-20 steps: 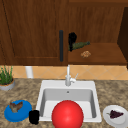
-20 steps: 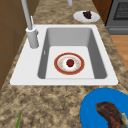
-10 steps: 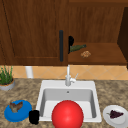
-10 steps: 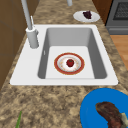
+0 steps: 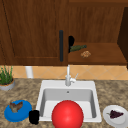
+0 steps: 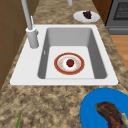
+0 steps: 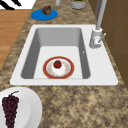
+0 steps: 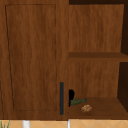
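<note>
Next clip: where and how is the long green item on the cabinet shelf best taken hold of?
Probably round its middle, coming from the open front. The green item lies on its side along the shelf. Its left end sits at the right hand beside the closed door, which crowds that end.

Granite-pattern countertop [image 5: 22, 92] carries a white sink [image 5: 67, 86] with a red-rimmed plate [image 6: 69, 63] on its floor. On the counter: blue plate [image 5: 17, 111] at left, white plate [image 5: 115, 115] with grapes at right, potted plant [image 5: 6, 80] at rear left. Open cabinet shelf [image 5: 100, 56] bears a green bottle [image 5: 78, 47] lying flat and a small brown item [image 5: 85, 54].
</note>
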Motion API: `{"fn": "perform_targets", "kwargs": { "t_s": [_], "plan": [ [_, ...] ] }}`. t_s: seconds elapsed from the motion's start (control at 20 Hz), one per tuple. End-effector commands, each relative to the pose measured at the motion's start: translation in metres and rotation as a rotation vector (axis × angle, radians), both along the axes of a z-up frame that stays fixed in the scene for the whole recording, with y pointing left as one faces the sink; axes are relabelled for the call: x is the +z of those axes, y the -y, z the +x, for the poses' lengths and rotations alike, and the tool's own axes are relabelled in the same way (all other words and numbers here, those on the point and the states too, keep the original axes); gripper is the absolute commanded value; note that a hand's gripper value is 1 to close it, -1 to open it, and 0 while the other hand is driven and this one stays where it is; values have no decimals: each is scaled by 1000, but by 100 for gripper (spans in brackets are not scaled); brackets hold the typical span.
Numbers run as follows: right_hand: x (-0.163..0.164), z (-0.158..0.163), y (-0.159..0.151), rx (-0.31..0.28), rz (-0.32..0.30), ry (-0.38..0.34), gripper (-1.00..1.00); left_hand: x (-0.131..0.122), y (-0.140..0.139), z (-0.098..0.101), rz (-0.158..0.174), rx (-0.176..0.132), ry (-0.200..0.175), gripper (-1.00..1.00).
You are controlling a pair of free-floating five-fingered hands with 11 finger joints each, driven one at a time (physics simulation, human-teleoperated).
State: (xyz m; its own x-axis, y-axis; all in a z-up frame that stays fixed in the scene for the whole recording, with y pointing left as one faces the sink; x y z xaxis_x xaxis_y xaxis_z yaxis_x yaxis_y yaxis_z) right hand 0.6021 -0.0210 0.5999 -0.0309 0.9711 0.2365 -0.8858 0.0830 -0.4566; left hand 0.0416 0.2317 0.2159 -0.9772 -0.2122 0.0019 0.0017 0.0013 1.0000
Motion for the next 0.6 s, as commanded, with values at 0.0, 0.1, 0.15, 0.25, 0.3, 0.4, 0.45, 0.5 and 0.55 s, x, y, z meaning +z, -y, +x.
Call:
{"fn": "perform_targets", "kwargs": {
  "t_s": [0.0,0.1,0.15,0.25,0.3,0.4,0.45,0.5,0.55],
  "plan": [
    [0,-4,8,-94,8,7,100,0,0,0,0,0,0,0],
    [1,-7,9,-95,26,4,100,0,0,0,0,0,0,0],
    [1,-9,9,-97,33,8,100,0,0,0,0,0,0,0],
    [2,-19,10,-86,42,23,100,0,0,0,0,0,0,0],
    [2,-26,9,-76,55,41,100,0,0,0,0,0,0,0],
    [-1,-43,7,-56,40,89,100,0,0,0,0,0,0,0],
    [0,-45,7,-59,48,116,100,0,0,0,0,0,0,0],
    [1,-49,11,-64,53,161,100,0,0,0,0,0,0,0],
    [2,-47,12,-62,58,190,-100,0,0,0,0,0,0,0]
  ]
}}
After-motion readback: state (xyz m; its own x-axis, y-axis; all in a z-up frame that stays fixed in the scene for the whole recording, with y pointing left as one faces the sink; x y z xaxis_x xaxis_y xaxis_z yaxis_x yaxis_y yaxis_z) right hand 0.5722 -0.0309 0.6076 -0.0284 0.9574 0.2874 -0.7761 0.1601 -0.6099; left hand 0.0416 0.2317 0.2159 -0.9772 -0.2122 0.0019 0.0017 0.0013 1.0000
